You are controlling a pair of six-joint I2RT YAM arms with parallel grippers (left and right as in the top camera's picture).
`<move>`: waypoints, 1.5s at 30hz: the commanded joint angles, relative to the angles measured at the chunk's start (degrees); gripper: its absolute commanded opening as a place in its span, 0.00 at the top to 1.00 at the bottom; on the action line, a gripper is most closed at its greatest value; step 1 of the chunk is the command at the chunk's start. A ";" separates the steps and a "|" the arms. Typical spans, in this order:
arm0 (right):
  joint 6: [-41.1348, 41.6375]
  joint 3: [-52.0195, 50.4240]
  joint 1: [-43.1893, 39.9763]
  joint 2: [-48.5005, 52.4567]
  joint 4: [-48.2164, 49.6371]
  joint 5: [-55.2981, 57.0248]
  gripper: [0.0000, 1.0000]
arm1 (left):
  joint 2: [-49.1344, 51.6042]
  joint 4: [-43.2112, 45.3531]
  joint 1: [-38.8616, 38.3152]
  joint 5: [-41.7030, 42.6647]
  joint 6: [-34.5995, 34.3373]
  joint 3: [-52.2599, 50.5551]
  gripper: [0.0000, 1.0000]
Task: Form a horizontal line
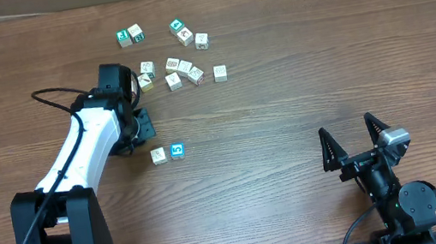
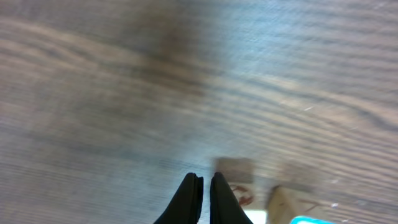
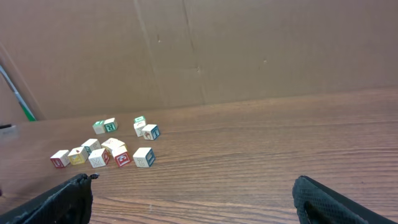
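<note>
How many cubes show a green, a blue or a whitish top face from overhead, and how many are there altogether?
Green-topped cubes: 2
Blue-topped cube: 1
Whitish-topped cubes: 12
Total: 15

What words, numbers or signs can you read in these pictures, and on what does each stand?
"5": white, on the blue-faced cube, overhead view.
On the green-faced cubes: white marks, too small to read.
On the whitish cubes: faint prints, too small to read.
Left wrist view: blurred, nothing readable.
</note>
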 commanded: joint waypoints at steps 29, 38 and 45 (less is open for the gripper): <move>0.13 -0.61 -0.26 -0.46 0.24 -0.07 0.00 | 0.46 -9.07 -0.13 -7.17 -4.17 -2.08 0.94; 0.13 -0.61 -0.26 -0.46 0.24 -0.07 0.00 | 0.48 -7.80 -0.13 -4.26 -1.57 -2.21 0.89; 0.13 -0.61 -0.26 -0.46 0.24 -0.07 0.00 | 0.48 -7.85 -0.13 -4.37 -1.60 -2.21 0.96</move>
